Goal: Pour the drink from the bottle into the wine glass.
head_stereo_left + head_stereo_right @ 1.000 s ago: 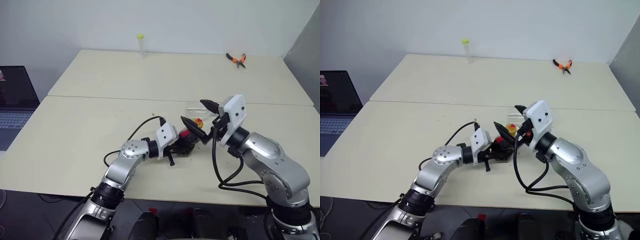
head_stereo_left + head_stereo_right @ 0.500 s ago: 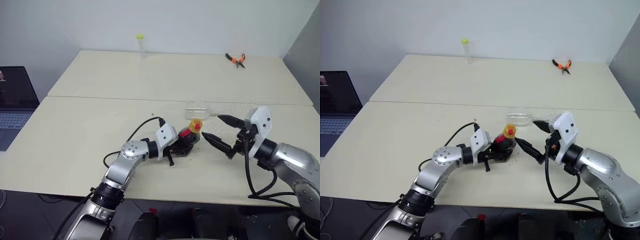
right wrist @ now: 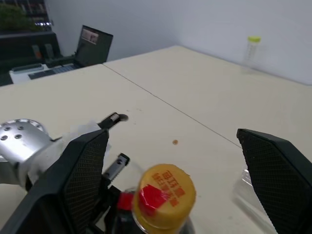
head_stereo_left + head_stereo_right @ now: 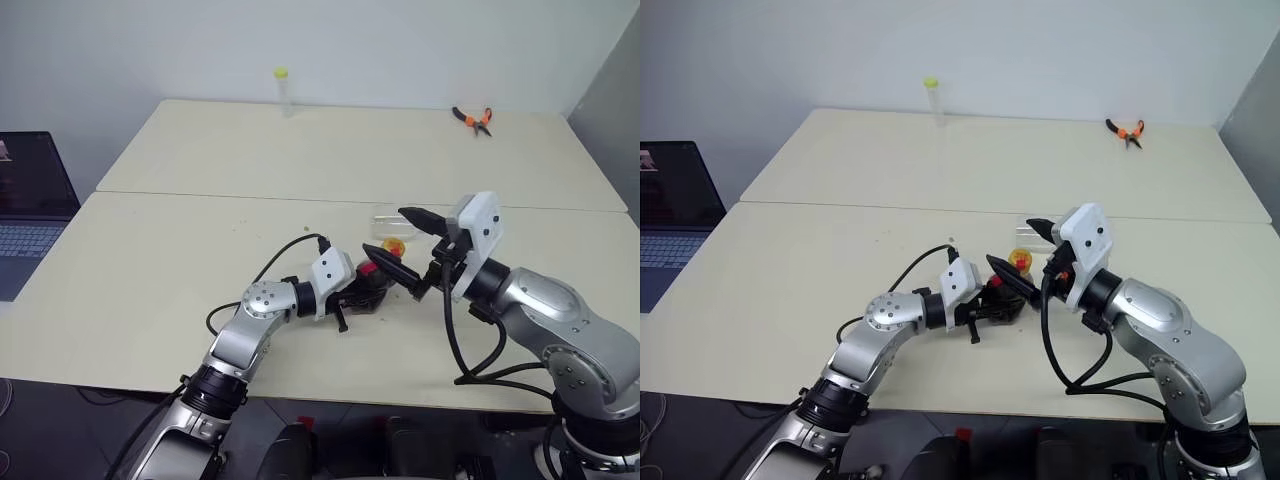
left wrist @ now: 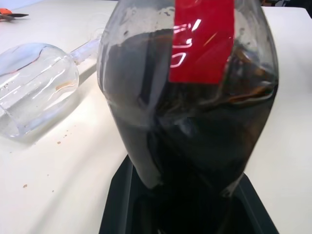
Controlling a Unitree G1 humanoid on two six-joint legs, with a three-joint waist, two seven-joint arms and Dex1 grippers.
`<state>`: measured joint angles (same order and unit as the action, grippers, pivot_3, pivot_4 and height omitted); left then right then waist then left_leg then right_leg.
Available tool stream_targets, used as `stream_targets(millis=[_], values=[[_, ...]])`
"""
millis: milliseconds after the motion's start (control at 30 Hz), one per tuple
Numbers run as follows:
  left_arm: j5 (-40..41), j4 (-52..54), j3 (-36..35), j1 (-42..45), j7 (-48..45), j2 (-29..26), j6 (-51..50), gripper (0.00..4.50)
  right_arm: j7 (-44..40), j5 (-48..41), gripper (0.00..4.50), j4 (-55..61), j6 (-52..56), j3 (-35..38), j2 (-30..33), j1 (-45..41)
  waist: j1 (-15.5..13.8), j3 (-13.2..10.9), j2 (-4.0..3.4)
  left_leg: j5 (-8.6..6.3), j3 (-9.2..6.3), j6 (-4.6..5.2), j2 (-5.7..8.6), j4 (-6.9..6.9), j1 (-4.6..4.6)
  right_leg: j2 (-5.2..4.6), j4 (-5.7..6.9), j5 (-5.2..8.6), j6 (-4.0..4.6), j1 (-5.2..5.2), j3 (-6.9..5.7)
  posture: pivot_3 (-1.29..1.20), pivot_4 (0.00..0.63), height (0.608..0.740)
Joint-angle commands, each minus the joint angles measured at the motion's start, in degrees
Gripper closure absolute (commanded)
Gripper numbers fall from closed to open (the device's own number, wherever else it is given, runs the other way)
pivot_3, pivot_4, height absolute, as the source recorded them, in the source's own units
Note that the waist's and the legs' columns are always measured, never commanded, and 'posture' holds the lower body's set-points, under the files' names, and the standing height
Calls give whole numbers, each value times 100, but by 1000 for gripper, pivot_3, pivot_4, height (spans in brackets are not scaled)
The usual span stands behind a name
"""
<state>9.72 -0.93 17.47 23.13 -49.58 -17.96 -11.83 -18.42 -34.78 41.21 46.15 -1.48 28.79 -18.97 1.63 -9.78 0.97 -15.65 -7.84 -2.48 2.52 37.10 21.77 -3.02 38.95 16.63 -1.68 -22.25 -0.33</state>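
At centre frame my left gripper [image 4: 352,293] has its fingers clenched on the bottle [image 4: 372,284] to steady it upright on the bench [image 4: 180,240]. My right gripper [image 4: 405,245] hovers, fingers spread, straddling the yellow cap [image 3: 165,196] to unscrew it. The wine glass [image 5: 34,83] lies toppled just beside it.

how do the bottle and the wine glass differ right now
The bottle stands upright on the table, held in the shut left gripper; the wine glass lies on its side, with nothing holding it. The bottle holds dark drink; the wine glass looks empty. The bottle carries a red label and a yellow-orange cap; the wine glass is plain. Both are clear and sit close together.
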Motion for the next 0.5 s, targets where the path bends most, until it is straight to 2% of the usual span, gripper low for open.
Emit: stream_targets(millis=[33,367,500], values=[[41,111,-96,93,-29,25,185,3855,-40,172,0,63,-166,193,136,108,-1,0,0,0,0,0,0,0,0,0,0,0,0,0,0,0,150,740],[41,80,-94,92,-40,23,208,3855,-582,-617,0,289,-19,1095,527,844,-4,0,0,-7,5,13,-2,0,-1,1,2,0,0,2,-1,0,150,740],[42,49,-97,107,-49,22,227,3856,-681,-1268,0,379,141,1507,640,984,-2,0,0,-13,6,22,-2,0,-1,1,2,0,0,2,-2,0,150,740]])
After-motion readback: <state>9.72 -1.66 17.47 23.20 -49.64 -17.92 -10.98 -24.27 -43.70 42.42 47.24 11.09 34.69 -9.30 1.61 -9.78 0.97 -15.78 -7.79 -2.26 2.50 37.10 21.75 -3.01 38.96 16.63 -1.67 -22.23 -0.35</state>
